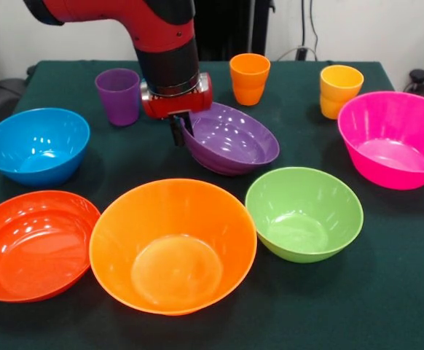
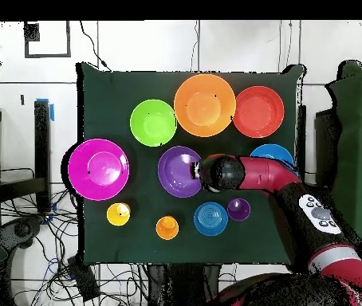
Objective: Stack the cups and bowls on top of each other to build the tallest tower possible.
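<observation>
Green table (image 1: 387,292) with nothing stacked yet, every bowl and cup apart, gripper (image 1: 181,130) clamped on the tilted purple bowl (image 1: 234,138) rim, whole tower left to build.

lab | cables (image 2: 33,231) on tile floor (image 2: 144,44) | robot arm (image 2: 268,173) at cloth-covered table (image 2: 104,103)

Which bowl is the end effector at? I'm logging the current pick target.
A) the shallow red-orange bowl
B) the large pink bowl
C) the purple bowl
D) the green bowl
C: the end effector sits at the rim of the tilted purple bowl.
</observation>
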`<state>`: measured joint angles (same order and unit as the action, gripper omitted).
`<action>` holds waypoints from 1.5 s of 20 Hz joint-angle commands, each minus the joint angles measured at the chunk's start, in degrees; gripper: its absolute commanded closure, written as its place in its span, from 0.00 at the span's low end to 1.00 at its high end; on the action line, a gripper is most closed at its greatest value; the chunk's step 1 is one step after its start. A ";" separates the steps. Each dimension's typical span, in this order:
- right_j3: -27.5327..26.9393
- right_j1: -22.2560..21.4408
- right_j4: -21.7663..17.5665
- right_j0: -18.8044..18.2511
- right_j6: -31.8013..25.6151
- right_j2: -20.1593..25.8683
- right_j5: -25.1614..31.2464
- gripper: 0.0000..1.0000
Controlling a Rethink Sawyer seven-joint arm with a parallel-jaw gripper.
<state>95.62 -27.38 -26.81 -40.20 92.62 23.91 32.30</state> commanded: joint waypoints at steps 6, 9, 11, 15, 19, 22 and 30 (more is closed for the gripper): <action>-6.77 3.99 -5.27 -2.67 -13.35 5.05 4.68 1.00; -7.36 4.38 -5.58 -3.13 -13.79 5.58 5.23 1.00; -7.82 4.67 -5.71 -3.29 -14.04 5.82 5.55 1.00; -7.89 4.95 -6.00 -3.54 -13.97 6.08 5.63 1.00; -7.17 4.86 -6.38 -4.04 -13.84 6.28 5.20 1.00; -6.99 4.69 -6.46 -4.21 -13.83 6.51 5.36 1.00; -5.40 1.16 -5.86 -5.28 -14.34 7.21 8.02 1.00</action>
<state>92.82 -24.71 -27.73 -45.45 92.62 29.06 34.08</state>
